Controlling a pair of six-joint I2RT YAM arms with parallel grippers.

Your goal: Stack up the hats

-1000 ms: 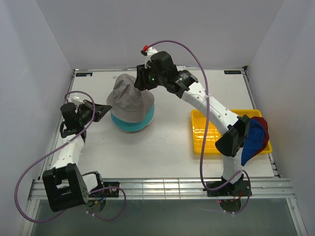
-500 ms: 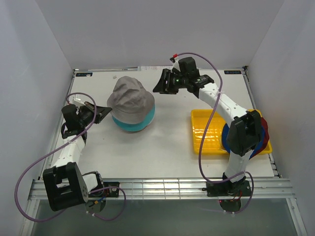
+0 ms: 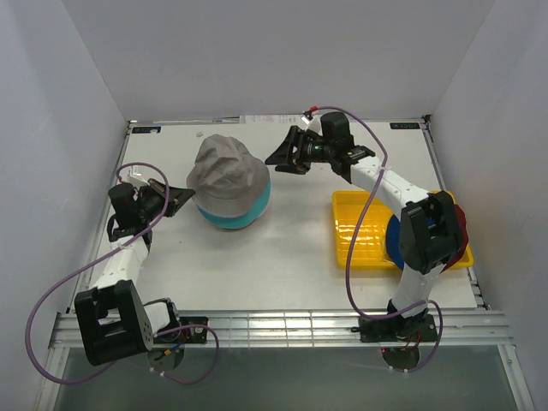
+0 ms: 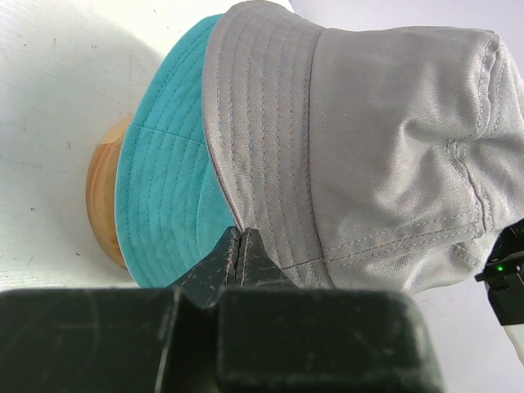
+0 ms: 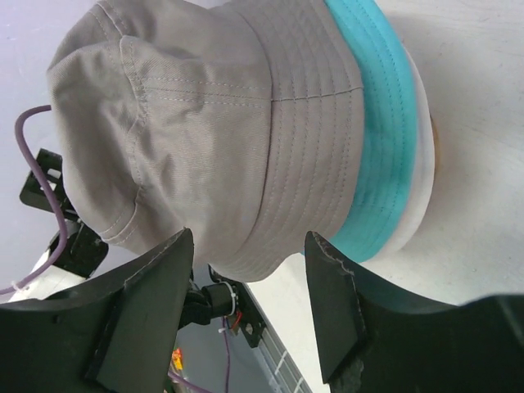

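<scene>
A grey hat [image 3: 224,174] sits on top of a teal hat [image 3: 233,214], both over a wooden stand left of centre. In the left wrist view the grey hat [image 4: 360,139] overlaps the teal hat [image 4: 164,188], and the stand [image 4: 100,201] shows under them. My left gripper [image 3: 181,198] is shut, its tips [image 4: 239,239] right at the brims' left edge; it pinches the grey hat's brim. My right gripper [image 3: 281,154] is open and empty, a little right of the grey hat [image 5: 188,106] and teal hat [image 5: 378,123]. A blue hat [image 3: 391,247] and a dark red hat [image 3: 463,231] lie at the right, mostly hidden by my right arm.
A yellow tray [image 3: 364,227] lies on the right side of the table, under the right arm's lower link. White walls close in on the left, back and right. The table's front rail runs along the bottom.
My right gripper has let go of the grey hat and drawn back to the right. The grey hat has settled down over the teal hat. My left gripper has stayed at the brims.
</scene>
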